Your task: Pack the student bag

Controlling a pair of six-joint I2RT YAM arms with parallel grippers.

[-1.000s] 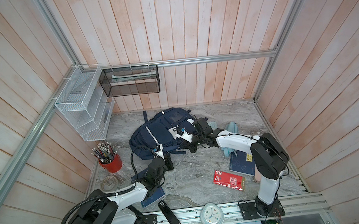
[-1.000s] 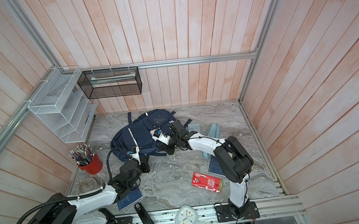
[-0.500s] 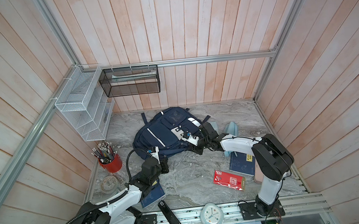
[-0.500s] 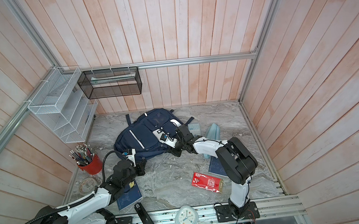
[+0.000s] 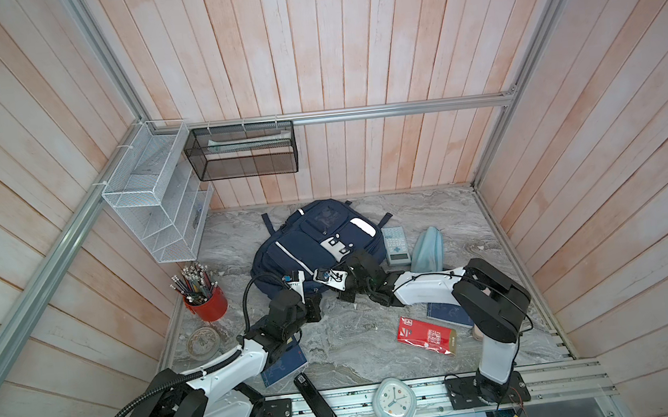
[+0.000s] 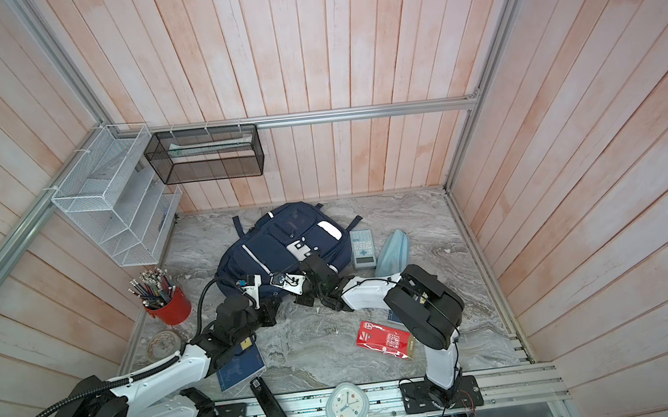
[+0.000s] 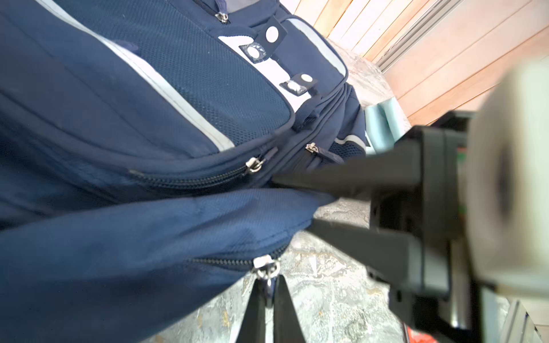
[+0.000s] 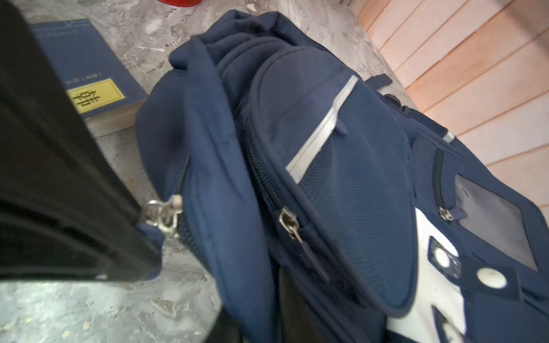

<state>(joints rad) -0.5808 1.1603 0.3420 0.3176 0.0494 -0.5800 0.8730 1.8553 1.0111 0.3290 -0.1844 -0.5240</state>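
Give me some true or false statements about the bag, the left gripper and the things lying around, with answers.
The left gripper pinches a zipper pull of the student bag. True.
The calculator lies inside the bag. False: it lies on the table beside it.
The red cup holds pencils. True.
The red book rests on the bag. False: it lies flat on the table, apart from it.
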